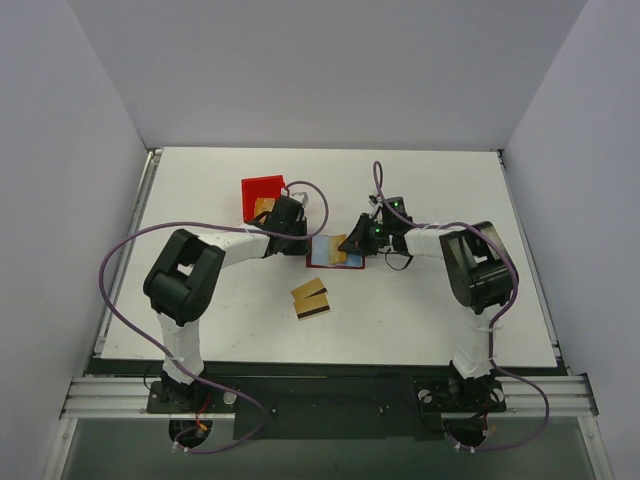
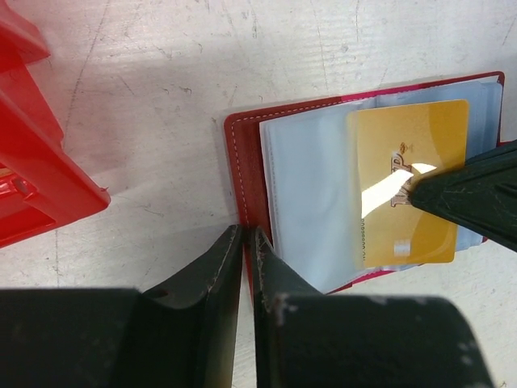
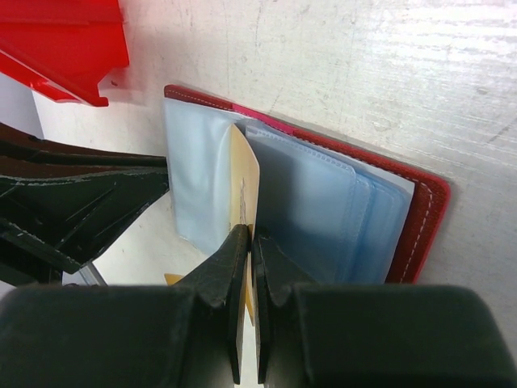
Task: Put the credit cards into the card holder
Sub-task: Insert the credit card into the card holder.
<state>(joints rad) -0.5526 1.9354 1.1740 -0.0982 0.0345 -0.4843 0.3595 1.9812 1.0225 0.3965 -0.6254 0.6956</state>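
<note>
Right wrist view shows the right gripper clamped on a gold card, held edge-on over the open holder. The holder lies flat on the table near a red bin. The left gripper is pinched on the holder's cover edge, steadying it. Two spare cards lie nearby. The card looks thin, stiff, light and slick, so a long-edge grip suits it. The soft sleeves will likely buckle.

red bin beside left gripper, right gripper opposite
</note>
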